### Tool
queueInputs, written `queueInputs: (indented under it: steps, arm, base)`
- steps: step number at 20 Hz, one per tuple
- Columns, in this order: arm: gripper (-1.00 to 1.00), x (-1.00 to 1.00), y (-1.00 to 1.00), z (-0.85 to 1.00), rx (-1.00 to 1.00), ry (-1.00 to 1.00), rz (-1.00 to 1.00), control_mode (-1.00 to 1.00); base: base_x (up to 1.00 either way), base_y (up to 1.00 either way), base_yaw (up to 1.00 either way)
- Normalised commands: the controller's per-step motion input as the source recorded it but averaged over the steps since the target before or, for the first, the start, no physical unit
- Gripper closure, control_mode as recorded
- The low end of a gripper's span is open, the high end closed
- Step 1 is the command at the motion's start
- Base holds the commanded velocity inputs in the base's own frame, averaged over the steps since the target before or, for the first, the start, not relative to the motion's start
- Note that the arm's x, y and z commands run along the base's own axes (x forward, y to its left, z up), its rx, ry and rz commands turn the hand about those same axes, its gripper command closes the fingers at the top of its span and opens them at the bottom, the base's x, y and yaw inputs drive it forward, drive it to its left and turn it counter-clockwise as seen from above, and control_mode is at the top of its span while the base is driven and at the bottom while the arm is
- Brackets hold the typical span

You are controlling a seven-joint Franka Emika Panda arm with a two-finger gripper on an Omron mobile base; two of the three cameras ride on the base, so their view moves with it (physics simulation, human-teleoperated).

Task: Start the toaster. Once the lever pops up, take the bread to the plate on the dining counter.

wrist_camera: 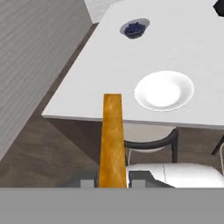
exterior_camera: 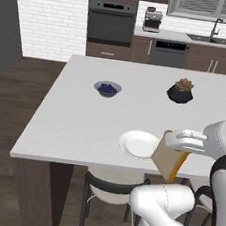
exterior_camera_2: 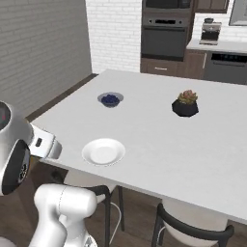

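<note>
Gripper (exterior_camera: 174, 141) pinched partway shut on the bread (exterior_camera: 169, 160); in the hand view the slice (wrist_camera: 112, 140) stands edge-on between the two dark finger tips, crust running straight away from the camera.

Bread hangs below the hand, held on edge, flat faces upright and tilted a little. Its lower corner sits out past the near edge of the dining counter (exterior_camera: 73, 120), over the chair (exterior_camera: 113, 185) tucked underneath.

Plate (exterior_camera: 138, 144) lies on the counter close to that near edge, bare. From the left base camera the slice overlaps the plate's right rim; from the hand camera the plate (wrist_camera: 164, 90) sits ahead and off to the right of the slice's long axis.

Judgement: the move turns on carrying the slice forward and across to the plate, then laying it flat.

Berry bowl (exterior_camera: 107, 88) and potted succulent (exterior_camera: 181, 91) sit farther back, well apart from the plate.
</note>
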Motion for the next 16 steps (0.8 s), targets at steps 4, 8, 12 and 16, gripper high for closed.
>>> queueInputs:
  steps: [4, 8, 12, 16]
  arm:
    - [1.0, 0.5, -0.86, -0.04, 0.15, 0.01, 0.27, -1.0]
    - [1.0, 0.95, -0.25, -0.26, 0.03, 0.13, 0.22, -1.0]
    - [1.0, 0.94, -0.08, -0.31, 0.0, 0.08, 0.22, -1.0]
    - [1.0, 0.64, 0.4, -0.73, 0.01, 0.08, 0.13, -1.0]
  base:
    - [0.0, 0.0, 0.0]
    - [0.0, 0.0, 0.0]
    - [0.0, 0.0, 0.0]
    - [0.0, 0.0, 0.0]
